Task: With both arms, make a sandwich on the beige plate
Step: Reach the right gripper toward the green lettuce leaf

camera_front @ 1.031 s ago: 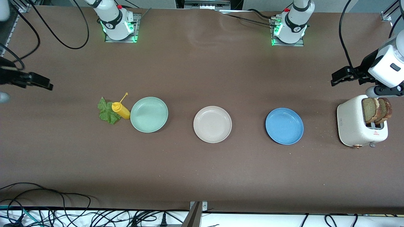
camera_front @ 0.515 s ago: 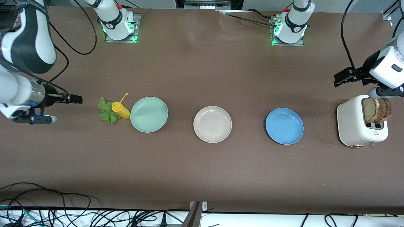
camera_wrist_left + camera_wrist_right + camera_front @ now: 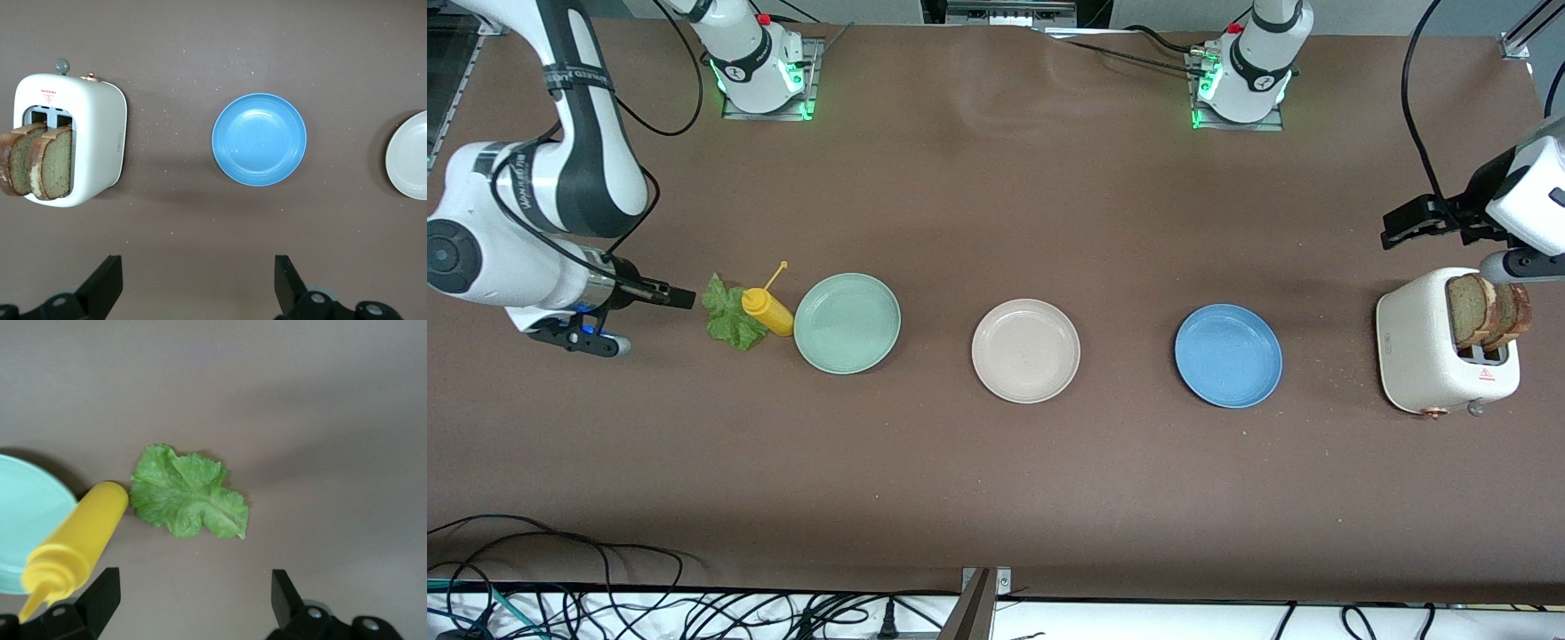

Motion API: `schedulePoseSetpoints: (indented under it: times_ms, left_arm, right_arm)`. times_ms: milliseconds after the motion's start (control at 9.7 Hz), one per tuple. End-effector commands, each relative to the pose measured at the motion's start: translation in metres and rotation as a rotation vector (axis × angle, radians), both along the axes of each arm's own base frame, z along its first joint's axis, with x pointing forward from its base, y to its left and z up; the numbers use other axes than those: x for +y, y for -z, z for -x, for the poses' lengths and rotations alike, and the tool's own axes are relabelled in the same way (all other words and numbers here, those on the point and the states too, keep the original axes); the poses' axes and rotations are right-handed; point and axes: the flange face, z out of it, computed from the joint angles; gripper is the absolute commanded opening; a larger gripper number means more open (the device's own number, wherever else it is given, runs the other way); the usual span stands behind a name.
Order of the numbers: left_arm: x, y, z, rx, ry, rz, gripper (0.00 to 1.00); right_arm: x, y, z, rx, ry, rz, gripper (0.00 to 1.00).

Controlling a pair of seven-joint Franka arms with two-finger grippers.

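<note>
Opening the job: nothing assembled yet, both arms closing in on their first ingredients

Finding the right tool at the right arm's end of the worktop, hanging with its jaws spread wide and empty, tips pointing at the lettuce leaf but still well above it

Noting the leaf lying flat on the worktop, its other edge touching a yellow squeeze bottle lying on its side, with the bottle in turn lying against the rim of the mint-green plate

Passing on to the beige plate in the middle of the row, bare and waiting, well apart from both tools, then to the blue plate, also bare

Reaching the white toaster at the left arm's end, with two bread slices standing up out of its slots

Ending at the left tool, jaws wide apart and holding nothing, over bare worktop just beside the toaster

Judging the next move: sinking the right tool around a raised edge of the leaf without nudging the bottle, and swinging the left tool over the toaster to straddle one slice and be lifting it straight up, bread going to the beige plate first, lettuce following
</note>
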Motion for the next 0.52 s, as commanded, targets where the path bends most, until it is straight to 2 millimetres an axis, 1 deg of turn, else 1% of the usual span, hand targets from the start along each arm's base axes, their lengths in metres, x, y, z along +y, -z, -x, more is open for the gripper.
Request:
schedulePoseSetpoints:
  times_ms: [0,103,206,309,412]
  left_arm:
    - [0.016,-0.003,-0.004,-0.014,0.041,-0.024,1.00]
    - [0.019,-0.002,-0.004,-0.012,0.047,-0.024,1.00]
    - [0.031,0.004,-0.006,-0.002,0.045,-0.036,1.00]
    - [0.037,0.006,-0.007,0.005,0.064,-0.052,1.00]
    - [0.042,0.010,-0.009,0.013,0.072,-0.062,1.00]
  right_arm:
    - [0.001,0.012,0.021,-0.036,0.045,0.019,1.00]
    - [0.003,0.011,0.022,-0.036,0.042,0.018,1.00]
    - [0.003,0.007,0.021,-0.042,0.039,0.017,1.00]
    - [0.003,-0.009,0.021,-0.063,0.024,0.010,1.00]
    - [0.004,-0.033,0.021,-0.079,-0.010,-0.001,1.00]
